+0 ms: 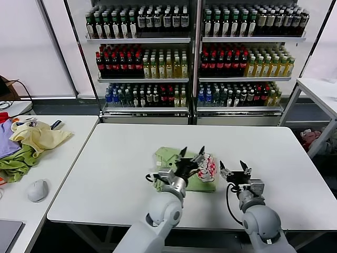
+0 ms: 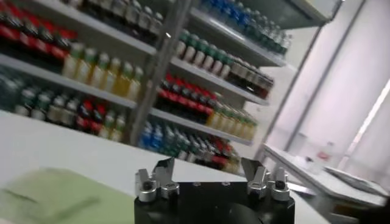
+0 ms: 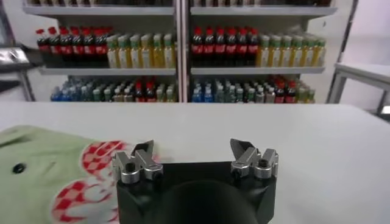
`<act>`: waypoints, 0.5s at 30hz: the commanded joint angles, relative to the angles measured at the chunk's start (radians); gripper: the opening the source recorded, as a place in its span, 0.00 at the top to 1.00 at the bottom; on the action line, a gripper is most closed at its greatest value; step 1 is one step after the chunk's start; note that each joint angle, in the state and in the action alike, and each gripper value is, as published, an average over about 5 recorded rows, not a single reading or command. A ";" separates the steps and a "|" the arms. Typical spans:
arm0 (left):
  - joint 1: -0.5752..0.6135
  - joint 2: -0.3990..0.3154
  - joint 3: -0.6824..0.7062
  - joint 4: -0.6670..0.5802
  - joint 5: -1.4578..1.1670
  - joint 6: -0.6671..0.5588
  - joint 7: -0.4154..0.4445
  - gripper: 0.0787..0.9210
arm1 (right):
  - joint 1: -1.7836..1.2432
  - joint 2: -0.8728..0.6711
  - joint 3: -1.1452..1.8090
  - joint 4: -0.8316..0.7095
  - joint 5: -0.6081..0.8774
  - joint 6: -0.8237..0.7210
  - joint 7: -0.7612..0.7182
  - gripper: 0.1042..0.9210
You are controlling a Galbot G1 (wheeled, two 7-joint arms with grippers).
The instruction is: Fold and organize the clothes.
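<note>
The clothes, one light green T-shirt (image 1: 174,158), lie folded into a small bundle on the white table (image 1: 121,158), with the red-and-white print (image 1: 208,167) facing up at its right end. My left gripper (image 1: 191,154) hovers open just over the bundle with nothing between its fingers; in the left wrist view the gripper (image 2: 207,173) points past the T-shirt (image 2: 55,195). My right gripper (image 1: 235,169) stands open and empty just right of the bundle. In the right wrist view the gripper (image 3: 194,155) has the T-shirt (image 3: 42,164) off to one side.
A side table at the left holds a pale yellow garment (image 1: 39,137), a darker green one (image 1: 16,164), a purple one (image 1: 6,139) and a grey mouse (image 1: 38,190). Shelves of bottles (image 1: 195,52) stand behind. Another white table (image 1: 321,90) is at the right.
</note>
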 commanded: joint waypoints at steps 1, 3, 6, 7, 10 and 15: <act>0.143 0.164 -0.176 -0.154 0.150 -0.036 0.007 0.17 | 0.068 0.070 -0.164 -0.106 -0.045 -0.016 0.022 0.12; 0.172 0.170 -0.187 -0.175 0.159 -0.040 0.005 0.14 | 0.081 0.078 -0.176 -0.130 -0.064 -0.021 0.030 0.12; 0.201 0.169 -0.192 -0.192 0.167 -0.045 0.003 0.12 | 0.099 0.082 -0.181 -0.165 -0.077 -0.036 0.046 0.12; 0.209 0.168 -0.192 -0.195 0.168 -0.046 0.003 0.12 | 0.104 0.082 -0.181 -0.175 -0.079 -0.042 0.051 0.12; 0.225 0.165 -0.190 -0.203 0.170 -0.046 0.001 0.12 | 0.113 0.078 -0.177 -0.194 -0.076 -0.055 0.063 0.13; 0.237 0.162 -0.191 -0.215 0.171 -0.046 -0.001 0.12 | 0.115 0.061 -0.160 -0.210 -0.065 -0.060 0.063 0.23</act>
